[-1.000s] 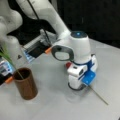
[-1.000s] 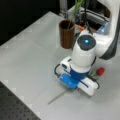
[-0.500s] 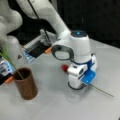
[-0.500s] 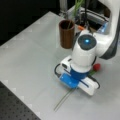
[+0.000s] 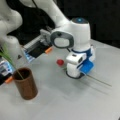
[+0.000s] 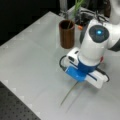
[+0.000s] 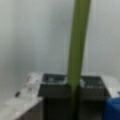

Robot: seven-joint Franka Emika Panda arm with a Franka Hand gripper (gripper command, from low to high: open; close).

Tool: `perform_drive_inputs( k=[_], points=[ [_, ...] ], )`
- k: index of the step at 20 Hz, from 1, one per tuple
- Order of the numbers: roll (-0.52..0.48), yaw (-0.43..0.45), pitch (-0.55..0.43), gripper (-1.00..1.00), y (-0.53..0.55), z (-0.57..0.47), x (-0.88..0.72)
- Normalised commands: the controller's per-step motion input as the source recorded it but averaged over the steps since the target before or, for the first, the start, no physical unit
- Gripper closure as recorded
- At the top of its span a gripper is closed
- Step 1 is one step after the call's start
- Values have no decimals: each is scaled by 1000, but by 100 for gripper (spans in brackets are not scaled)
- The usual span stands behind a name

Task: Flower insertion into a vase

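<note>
Vase (image 5: 25, 86) of reddish-brown colour stands upright on the grey desk (image 5: 62, 105), near a front view's bottom left; in a front view (image 6: 67, 33) it sits toward the top, just beyond the arm's wrist. 1 green stem (image 5: 11, 63) already leans out of its dark mouth, and its leaves show in a front view (image 6: 78, 6) above the rim.

Well apart from the vase, the gripper (image 5: 75, 75) is a little above the desk, its white and blue body pointing straight down. A second flower hangs in its grip: the red bloom (image 5: 59, 62) shows beside the gripper toward a front view's left, and the thin stem (image 5: 98, 80) runs out from beneath the blue part toward the right. In a front view that stem (image 6: 68, 93) trails down toward the bottom.

The wrist view shows the green stem (image 7: 77, 50) running up the middle, with a dark finger pad (image 7: 56, 90) pressed on each side of it, so the jaws are closed around the stem.

Behind the arm, a tray-like object with orange pieces (image 5: 37, 48) lies on the desk.
</note>
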Motion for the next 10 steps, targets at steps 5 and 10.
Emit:
perform_drive_inputs(
  k=[5, 10],
  points=[
    [84, 25, 71, 100, -247, 432, -312],
    [105, -8, 10, 100, -263, 254, -273]
  ],
)
